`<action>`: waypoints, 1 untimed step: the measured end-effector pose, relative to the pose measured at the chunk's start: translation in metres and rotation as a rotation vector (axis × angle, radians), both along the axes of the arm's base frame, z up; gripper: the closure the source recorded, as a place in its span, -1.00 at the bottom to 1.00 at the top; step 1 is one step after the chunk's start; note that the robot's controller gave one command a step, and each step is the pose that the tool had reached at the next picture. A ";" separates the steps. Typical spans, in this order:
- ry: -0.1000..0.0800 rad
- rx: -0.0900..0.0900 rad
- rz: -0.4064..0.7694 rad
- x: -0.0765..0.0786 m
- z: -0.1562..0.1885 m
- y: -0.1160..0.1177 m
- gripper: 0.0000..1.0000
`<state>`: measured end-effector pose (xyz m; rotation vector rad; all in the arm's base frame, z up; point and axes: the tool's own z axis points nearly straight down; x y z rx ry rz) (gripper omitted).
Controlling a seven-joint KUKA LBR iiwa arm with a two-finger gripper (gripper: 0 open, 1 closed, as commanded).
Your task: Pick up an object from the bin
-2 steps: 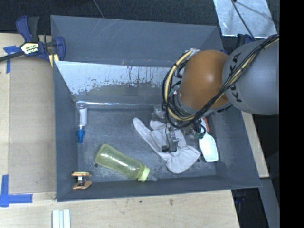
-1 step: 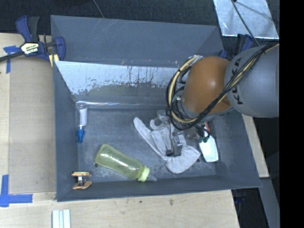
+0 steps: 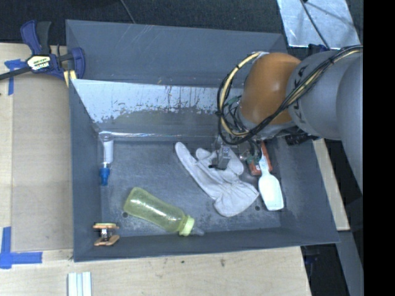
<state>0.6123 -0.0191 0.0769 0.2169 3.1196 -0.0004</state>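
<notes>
My gripper (image 3: 221, 159) reaches down from under the arm's orange cover onto a white crumpled cloth glove (image 3: 216, 180) lying in the right half of the bin floor. Its fingertips sit at the glove's upper part, touching or nearly touching the fabric. A small white spatula (image 3: 270, 190) with a red-orange part by its handle lies just right of the glove, beside the gripper.
A yellow-green translucent bottle (image 3: 157, 211) lies near the front wall. A clear tube with a blue tip (image 3: 105, 162) lies along the left wall. A small tan and orange piece (image 3: 105, 233) sits in the front left corner. The arm covers the bin's right back area.
</notes>
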 end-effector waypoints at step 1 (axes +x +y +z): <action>0.000 0.000 0.000 0.000 0.000 0.000 1.00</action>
